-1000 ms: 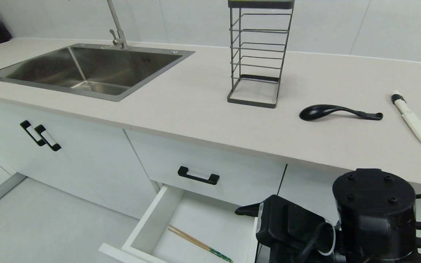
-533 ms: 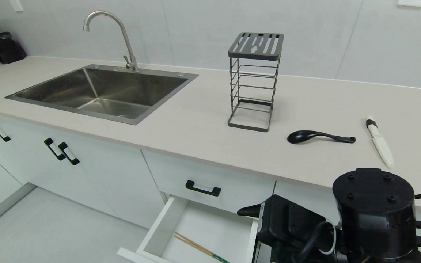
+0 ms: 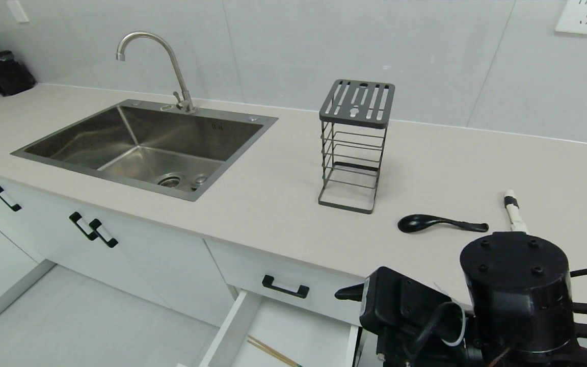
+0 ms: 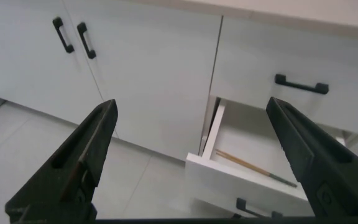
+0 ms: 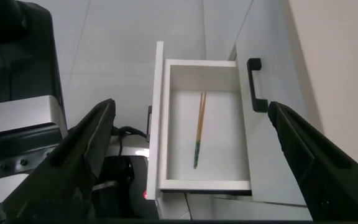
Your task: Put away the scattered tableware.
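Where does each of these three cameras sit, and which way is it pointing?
Head view: on the robot's head, looking forward and down over the countertop with sink, rack, spoon and knife; the right arm shows at lower right.
Left wrist view: on the left wrist, facing the cabinet fronts and the open drawer; the open left pincer frames it.
Right wrist view: on the right wrist, looking down into the drawer; the open right pincer frames it.
Shared: all three catch the drawer holding chopsticks.
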Robot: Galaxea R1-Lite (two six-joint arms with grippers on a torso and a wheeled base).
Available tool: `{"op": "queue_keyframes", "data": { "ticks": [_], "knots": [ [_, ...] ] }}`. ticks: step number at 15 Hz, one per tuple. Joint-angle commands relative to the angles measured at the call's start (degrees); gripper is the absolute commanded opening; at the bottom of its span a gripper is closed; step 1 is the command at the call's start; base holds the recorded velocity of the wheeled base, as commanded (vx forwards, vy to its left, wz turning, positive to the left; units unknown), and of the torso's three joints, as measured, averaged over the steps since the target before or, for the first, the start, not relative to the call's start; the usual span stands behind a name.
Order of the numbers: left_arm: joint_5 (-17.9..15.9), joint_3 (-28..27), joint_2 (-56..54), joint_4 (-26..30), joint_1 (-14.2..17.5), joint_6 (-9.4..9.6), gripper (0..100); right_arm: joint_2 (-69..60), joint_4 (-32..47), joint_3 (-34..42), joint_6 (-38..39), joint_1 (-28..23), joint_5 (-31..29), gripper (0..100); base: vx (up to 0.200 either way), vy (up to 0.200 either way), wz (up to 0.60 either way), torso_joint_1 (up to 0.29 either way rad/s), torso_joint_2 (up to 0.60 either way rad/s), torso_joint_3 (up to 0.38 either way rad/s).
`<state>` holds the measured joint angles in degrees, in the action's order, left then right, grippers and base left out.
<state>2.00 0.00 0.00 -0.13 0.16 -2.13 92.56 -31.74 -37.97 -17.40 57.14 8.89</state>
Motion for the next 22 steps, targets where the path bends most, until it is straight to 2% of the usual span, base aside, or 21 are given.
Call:
{"op": "queue_keyframes", "data": {
  "ticks": [1, 2, 4, 10, 13, 17, 22],
  "knots": [
    [0.0, 0.0, 0.0, -0.1, 0.0, -0.06, 100, 0.2, 1.5, -0.1, 0.1, -0.1, 0.1, 100, 0.000, 0.000, 0.00, 0.286, -0.54, -0.246],
    [0.0, 0.0, 0.0, -0.1, 0.0, -0.06, 100, 0.2, 1.5, -0.1, 0.1, -0.1, 0.1, 100, 0.000, 0.000, 0.00, 0.281, -0.54, -0.261],
    [0.0, 0.0, 0.0, 0.0, 0.0, -0.06, 100, -0.3, 7.7, -0.2, 2.6, -0.5, 2.0, 100, 0.000, 0.000, 0.00, 0.293, -0.55, -0.263],
    [0.0, 0.0, 0.0, 0.0, 0.0, -0.06, 100, 1.3, 8.3, -1.8, 3.9, -3.6, 3.2, 100, 0.000, 0.000, 0.00, 0.287, -0.56, -0.273],
    [0.0, 0.0, 0.0, -0.1, 0.0, -0.06, 100, 0.7, 11.7, -1.2, 3.9, -5.5, 3.1, 100, 0.000, 0.000, 0.00, 0.050, -0.08, -0.042],
    [0.0, 0.0, 0.0, 0.0, 0.0, -0.06, 100, -0.3, 11.8, -1.0, 8.9, -9.0, 2.3, 100, 0.000, 0.000, 0.00, 0.000, 0.00, 0.000],
    [0.0, 0.0, 0.0, 0.0, 0.0, -0.06, 100, 0.7, 11.4, -0.4, 8.5, -15.3, -0.3, 100, 0.000, 0.000, 0.00, 0.000, 0.00, 0.000]
  ]
}}
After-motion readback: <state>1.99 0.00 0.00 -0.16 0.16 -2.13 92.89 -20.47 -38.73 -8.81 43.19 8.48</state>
